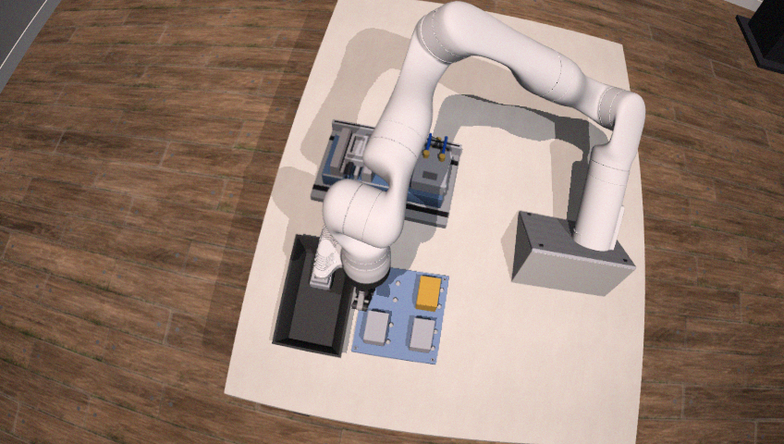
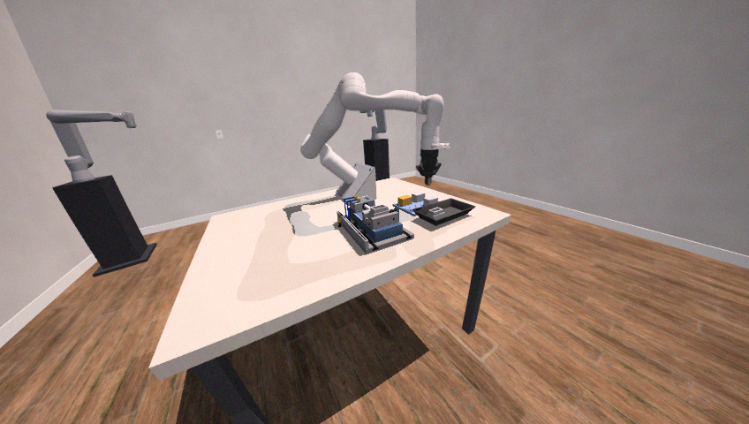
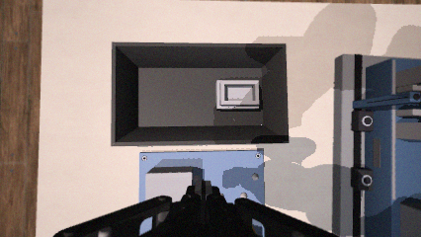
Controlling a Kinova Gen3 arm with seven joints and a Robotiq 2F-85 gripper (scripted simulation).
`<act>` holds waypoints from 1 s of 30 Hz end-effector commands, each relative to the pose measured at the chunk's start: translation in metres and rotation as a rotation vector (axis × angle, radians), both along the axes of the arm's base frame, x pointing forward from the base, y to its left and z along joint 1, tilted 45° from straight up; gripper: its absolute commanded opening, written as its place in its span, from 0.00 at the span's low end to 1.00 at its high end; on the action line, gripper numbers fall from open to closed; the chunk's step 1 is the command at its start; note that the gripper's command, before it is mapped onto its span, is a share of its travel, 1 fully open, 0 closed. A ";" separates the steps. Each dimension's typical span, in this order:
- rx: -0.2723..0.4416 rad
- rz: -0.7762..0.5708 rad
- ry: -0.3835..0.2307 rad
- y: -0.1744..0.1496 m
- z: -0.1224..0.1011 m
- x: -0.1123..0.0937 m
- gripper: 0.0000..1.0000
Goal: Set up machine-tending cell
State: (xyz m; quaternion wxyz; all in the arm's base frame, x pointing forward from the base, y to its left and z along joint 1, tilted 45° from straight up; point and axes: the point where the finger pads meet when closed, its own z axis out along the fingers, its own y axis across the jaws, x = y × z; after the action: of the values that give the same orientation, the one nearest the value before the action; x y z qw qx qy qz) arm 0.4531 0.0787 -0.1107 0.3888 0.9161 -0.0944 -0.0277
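Observation:
My gripper (image 1: 361, 300) is shut and empty. It hangs high in the air over the seam between the black outfeed tray (image 1: 313, 297) and the blue infeed plate (image 1: 401, 316); it also shows in the wrist view (image 3: 203, 190). A finished part (image 3: 238, 94) lies flat on the tray floor, pocket up. On the plate lie two aluminium blanks (image 1: 376, 326) (image 1: 422, 334) and a brass blank (image 1: 428, 292). In the vise (image 1: 380, 178), a pale piece with a rectangular outline (image 1: 360, 147) sits in the opening next to the fixed jaw (image 1: 340, 145), partly hidden by my arm.
The hose-side jaw (image 1: 432, 176) with blue hoses is at the vise's right end. My arm's grey base block (image 1: 571, 252) stands at the right of the table. The tray and plate lie side by side near the table's front edge.

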 end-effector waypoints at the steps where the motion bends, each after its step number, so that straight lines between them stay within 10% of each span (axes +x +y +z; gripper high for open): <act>1: 0.001 -0.002 -0.011 -0.002 -0.002 0.002 0.00; 30: 0.002 -0.004 -0.015 0.009 0.008 0.005 0.00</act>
State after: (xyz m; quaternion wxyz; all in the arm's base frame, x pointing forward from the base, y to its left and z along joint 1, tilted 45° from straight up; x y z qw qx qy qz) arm 0.4574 0.0812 -0.1089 0.3870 0.9166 -0.0976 -0.0238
